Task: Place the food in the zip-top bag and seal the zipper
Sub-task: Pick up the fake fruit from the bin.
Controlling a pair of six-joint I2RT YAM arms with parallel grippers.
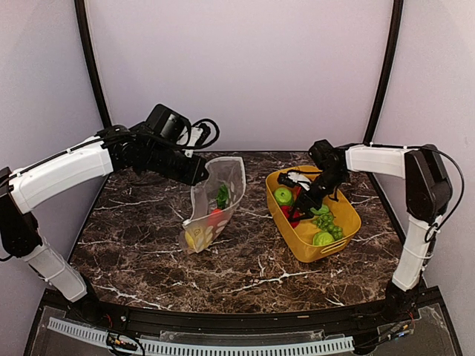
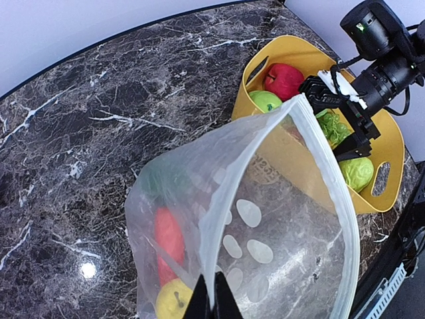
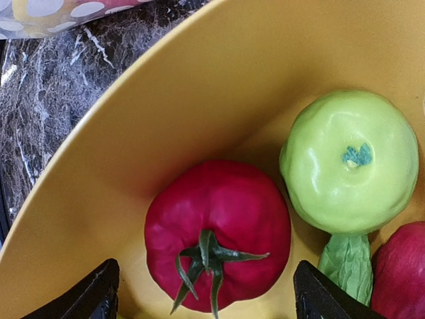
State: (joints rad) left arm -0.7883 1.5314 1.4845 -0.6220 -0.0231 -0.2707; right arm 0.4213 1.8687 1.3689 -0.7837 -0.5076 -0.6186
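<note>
My left gripper (image 1: 199,172) (image 2: 214,300) is shut on the rim of the zip-top bag (image 1: 215,204) (image 2: 279,239), pinching it by the pale zipper (image 2: 216,219) and holding the mouth open. Inside the bag lie a yellow lemon (image 2: 171,300), a red piece (image 2: 169,236) and something green (image 2: 159,179). My right gripper (image 1: 295,196) (image 3: 206,292) reaches down into the yellow basket (image 1: 297,239) (image 3: 133,133) and stands open, its fingers either side of a red tomato (image 3: 218,232) without touching it. A green apple (image 3: 348,159) sits behind the tomato.
The basket also holds green grapes (image 1: 324,220), a pale green piece (image 1: 323,239), a leafy green bit (image 3: 348,266) and another red piece (image 3: 402,266). The bag stands just left of the basket on the dark marble table (image 1: 148,237).
</note>
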